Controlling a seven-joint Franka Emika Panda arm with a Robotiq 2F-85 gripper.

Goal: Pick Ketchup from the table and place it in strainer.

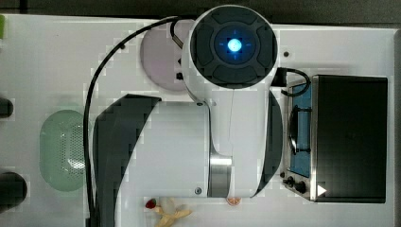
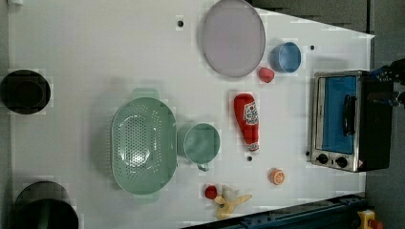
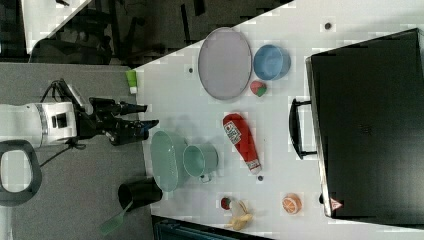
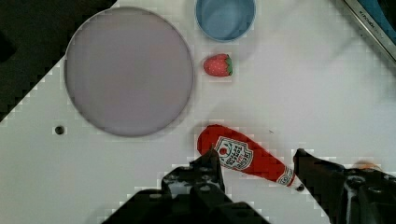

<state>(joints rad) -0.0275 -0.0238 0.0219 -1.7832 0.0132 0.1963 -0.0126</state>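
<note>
The ketchup (image 2: 248, 121), a red squeeze bottle with a whitish label, lies flat on the white table, between the plate and the toaster oven in the left view. The wrist view looks down on the ketchup (image 4: 243, 156) between two dark fingers that stand well apart. The gripper (image 4: 257, 164) is open with nothing held. In the right view the gripper (image 3: 142, 115) hangs well clear of the table surface. The strainer (image 2: 141, 145), a pale green oval basket with small holes, rests empty beside a green cup. In the top view the strainer (image 1: 61, 151) lies at the left, and the arm hides the ketchup.
A green cup (image 2: 201, 143) sits between strainer and ketchup. A greyish-pink plate (image 2: 232, 38), a blue bowl (image 2: 286, 57) and a strawberry (image 2: 266, 74) lie beyond the bottle. A toaster oven (image 2: 344, 121), an orange slice (image 2: 277, 176) and a banana (image 2: 229, 202) are nearby.
</note>
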